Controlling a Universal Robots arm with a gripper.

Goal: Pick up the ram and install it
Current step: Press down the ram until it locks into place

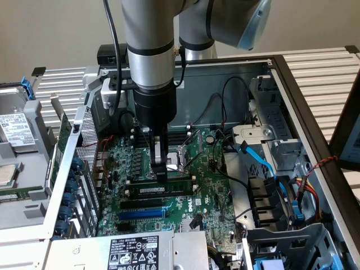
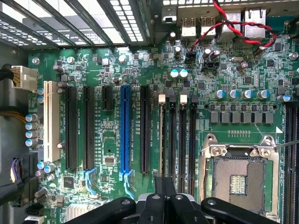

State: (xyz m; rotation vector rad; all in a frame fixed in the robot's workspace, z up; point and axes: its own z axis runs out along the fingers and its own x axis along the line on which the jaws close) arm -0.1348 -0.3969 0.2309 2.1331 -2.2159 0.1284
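Ram (image 1: pixel 169 190) partly hidden behind gripper (image 1: pixel 161 175), lying along a memory slot near the CPU socket (image 2: pixel 240 179); fingers (image 2: pixel 164 186) clenched together, pressing on ram's top edge, mid-motherboard (image 1: pixel 208 197).

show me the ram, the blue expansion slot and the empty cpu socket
ram (image 1: pixel 169 189): exterior view, on its white label strip
blue expansion slot (image 2: pixel 125 128): wrist view, middle of its length
empty cpu socket (image 2: pixel 238 179): wrist view, centre of the open socket
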